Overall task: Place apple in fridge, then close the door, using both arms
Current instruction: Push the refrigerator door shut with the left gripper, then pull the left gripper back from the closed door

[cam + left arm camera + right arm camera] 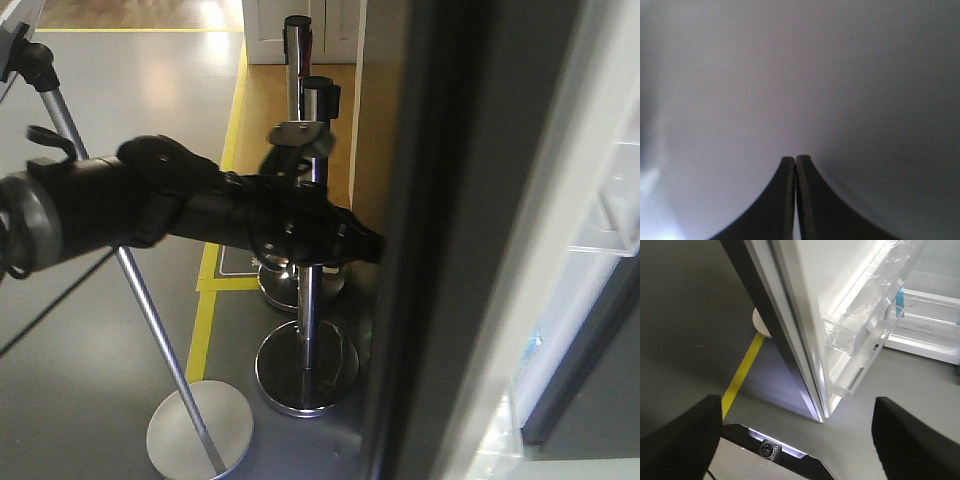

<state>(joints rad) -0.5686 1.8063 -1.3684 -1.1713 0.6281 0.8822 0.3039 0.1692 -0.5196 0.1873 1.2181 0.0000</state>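
Our left gripper [796, 160] is pinched shut on nothing, tips right against the door [450, 200] on its dark outside. Our right gripper [796, 400] hangs wide open facing the door's edge. The door's ajar from the fridge [932, 335].

The door [450, 250] is dark grey outside and white within, its shelf bins [860, 335] clear plastic. The floor [120, 110] is glossy grey, crossed by a yellow line [203, 330]. The stanchion posts [308, 310] are chrome with black tops. The left arm [200, 205] is black.
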